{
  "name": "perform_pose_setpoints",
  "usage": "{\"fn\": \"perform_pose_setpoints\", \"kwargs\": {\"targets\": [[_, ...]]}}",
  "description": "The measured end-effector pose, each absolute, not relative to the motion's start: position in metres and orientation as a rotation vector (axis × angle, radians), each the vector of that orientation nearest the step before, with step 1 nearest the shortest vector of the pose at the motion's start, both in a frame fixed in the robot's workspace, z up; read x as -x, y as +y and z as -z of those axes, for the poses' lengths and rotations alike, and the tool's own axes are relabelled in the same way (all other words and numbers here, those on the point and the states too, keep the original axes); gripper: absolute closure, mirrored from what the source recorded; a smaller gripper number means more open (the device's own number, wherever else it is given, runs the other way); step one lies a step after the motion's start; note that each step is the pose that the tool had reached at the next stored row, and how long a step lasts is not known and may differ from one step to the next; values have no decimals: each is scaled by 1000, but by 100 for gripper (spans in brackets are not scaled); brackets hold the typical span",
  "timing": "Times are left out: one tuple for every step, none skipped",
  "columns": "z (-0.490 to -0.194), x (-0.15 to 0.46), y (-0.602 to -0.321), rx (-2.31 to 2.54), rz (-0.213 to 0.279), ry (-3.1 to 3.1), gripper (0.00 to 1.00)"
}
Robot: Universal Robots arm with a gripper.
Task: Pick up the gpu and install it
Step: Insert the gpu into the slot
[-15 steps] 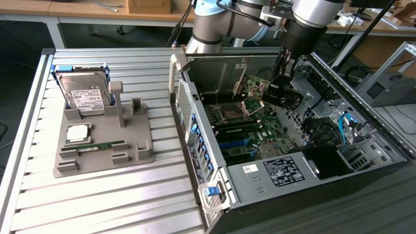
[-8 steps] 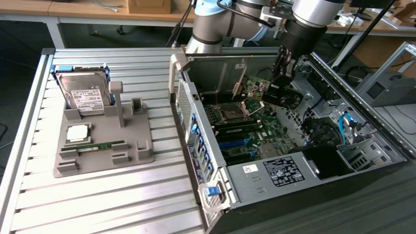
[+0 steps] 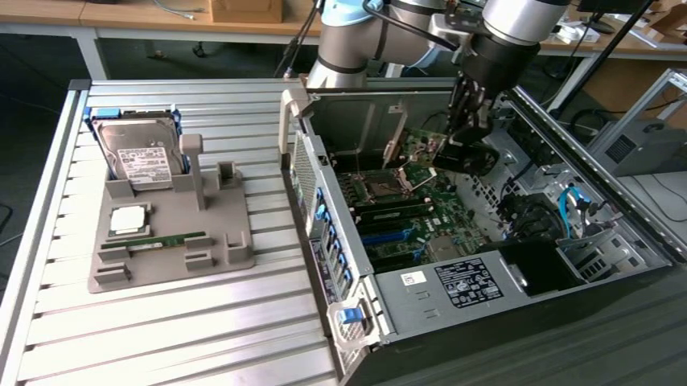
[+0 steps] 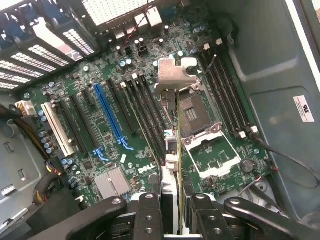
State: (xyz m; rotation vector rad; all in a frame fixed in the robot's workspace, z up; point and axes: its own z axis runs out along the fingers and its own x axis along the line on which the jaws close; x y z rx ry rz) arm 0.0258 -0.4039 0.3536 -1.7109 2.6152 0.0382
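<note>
— what's in your hand?
— my gripper (image 4: 178, 222) is squeezed tight on the gpu (image 4: 178, 150). a finger (image 4: 150, 215) is on each flat side.
— where is the gpu?
— inside the open case (image 3: 322, 201), up on its edge over the board (image 4: 100, 125). its metal end (image 4: 172, 75) points away from me. it's between the black slots (image 4: 145, 110) and the socket (image 4: 192, 112). i can't tell if it touches the board.
— and outside?
— a drive (image 3: 140, 157) and a ram stick (image 3: 156, 240) sit on the gray tray (image 3: 231, 249).
</note>
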Motion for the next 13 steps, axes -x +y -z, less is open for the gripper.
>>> {"fn": "perform_pose_setpoints", "kwargs": {"targets": [[-354,-26,-404,1751,-39,2589,73],[-354,-26,-404,1794,-39,2560,73],[-354,-26,-404,1829,-39,2536,73],[-354,-26,-404,1847,-39,2523,73],[-354,-26,-404,1884,-40,2495,73],[-354,-26,-404,1908,-40,2477,73],[-354,-26,-404,1930,-40,2461,73],[-354,-26,-404,1956,-40,2440,73],[-354,-26,-404,1994,-41,2410,73],[-353,-26,-404,2031,-41,2379,73],[-353,-26,-404,2074,-41,2343,73],[-353,-26,-404,2080,-42,2337,73],[-353,-26,-404,2085,-42,2333,73]]}}
